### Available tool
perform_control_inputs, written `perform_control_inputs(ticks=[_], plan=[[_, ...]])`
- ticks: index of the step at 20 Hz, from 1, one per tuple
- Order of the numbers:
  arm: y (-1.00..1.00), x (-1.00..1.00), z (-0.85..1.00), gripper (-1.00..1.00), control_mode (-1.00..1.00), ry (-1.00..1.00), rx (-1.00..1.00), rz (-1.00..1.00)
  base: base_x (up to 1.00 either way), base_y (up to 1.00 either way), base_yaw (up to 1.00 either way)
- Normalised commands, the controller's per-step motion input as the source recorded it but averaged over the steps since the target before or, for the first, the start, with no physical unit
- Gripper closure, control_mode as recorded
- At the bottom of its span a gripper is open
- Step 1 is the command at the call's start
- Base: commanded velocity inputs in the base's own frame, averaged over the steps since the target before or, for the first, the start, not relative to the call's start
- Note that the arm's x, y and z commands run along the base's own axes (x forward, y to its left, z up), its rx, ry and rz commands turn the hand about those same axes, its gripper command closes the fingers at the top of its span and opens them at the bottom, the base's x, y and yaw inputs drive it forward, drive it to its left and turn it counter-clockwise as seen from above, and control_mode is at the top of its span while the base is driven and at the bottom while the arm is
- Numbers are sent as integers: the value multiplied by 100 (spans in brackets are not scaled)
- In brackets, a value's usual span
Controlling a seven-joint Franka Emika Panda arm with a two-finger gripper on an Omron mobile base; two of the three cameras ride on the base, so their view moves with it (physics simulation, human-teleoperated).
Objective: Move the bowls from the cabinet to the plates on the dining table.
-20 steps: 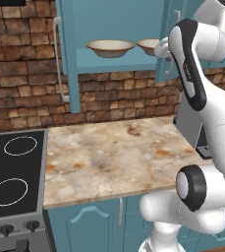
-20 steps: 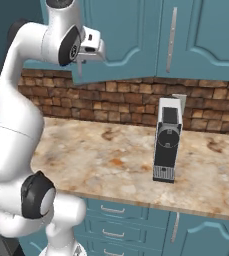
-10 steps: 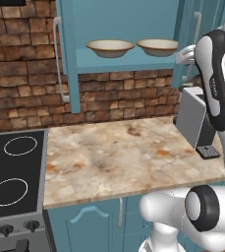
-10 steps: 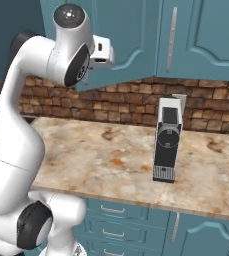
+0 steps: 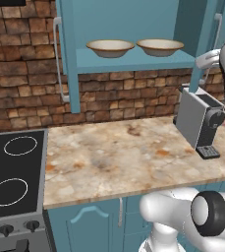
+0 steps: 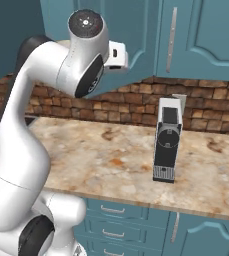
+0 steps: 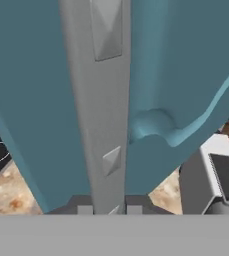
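Two cream bowls with tan rims, one (image 5: 110, 47) left of the other (image 5: 160, 47), sit side by side on the teal shelf of the open cabinet (image 5: 133, 61). My gripper (image 7: 110, 209) is shut on the silver bar handle (image 7: 103, 100) of the cabinet's right door (image 7: 186, 75). That door (image 6: 141, 45) stands swung out, with my hand (image 6: 115, 55) against its edge. From the left base view the same door (image 5: 202, 44) is seen edge-on to the right of the bowls. The plates and the dining table are out of view.
A grey coffee machine (image 5: 198, 120) stands on the marble counter (image 5: 119, 157) under the right door, also visible as the coffee machine (image 6: 167, 140). A black cooktop (image 5: 13, 172) lies to the left. The left cabinet door (image 5: 67, 54) hangs open.
My arm has swung right, pulling the right door further open. The second bowl, earlier partly behind the arm, is now fully in sight.
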Motion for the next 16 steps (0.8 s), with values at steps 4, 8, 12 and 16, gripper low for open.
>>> perform_control_inputs(ticks=[4, 8, 12, 16], plan=[[-32, -17, 0, 100, -100, 0, 0, 0, 0, 0, 0], [0, 0, 0, -100, -100, 3, 0, 0, 0, 0, 0], [8, -34, 7, -100, -100, 0, 0, 0, 0, 0, 0], [40, -70, 5, -100, -100, 0, 0, 0, 0, 0, 0]])
